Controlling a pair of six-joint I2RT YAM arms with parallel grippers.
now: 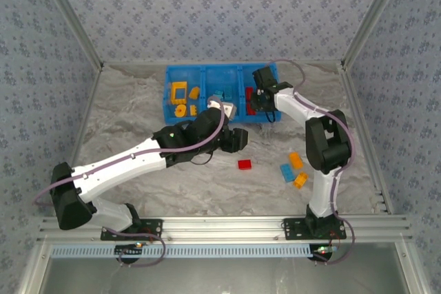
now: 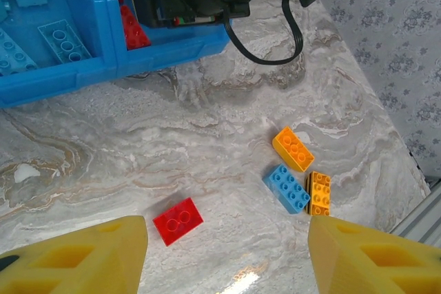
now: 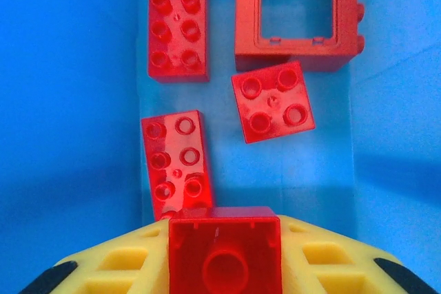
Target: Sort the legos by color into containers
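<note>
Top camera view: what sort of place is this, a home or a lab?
Most likely a robot test cell in a lab: an aluminium frame encloses a marble-look table, patterned backdrop walls surround it, and the left arm and right arm are bolted at the near edge.

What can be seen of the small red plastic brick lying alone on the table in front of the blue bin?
The small red plastic brick is a glossy, short block with two round hollow tubes showing on top. It lies flat, studs down, turned at an angle on the marbled tabletop. Nothing touches it; the open left gripper hovers clear of it.
</note>
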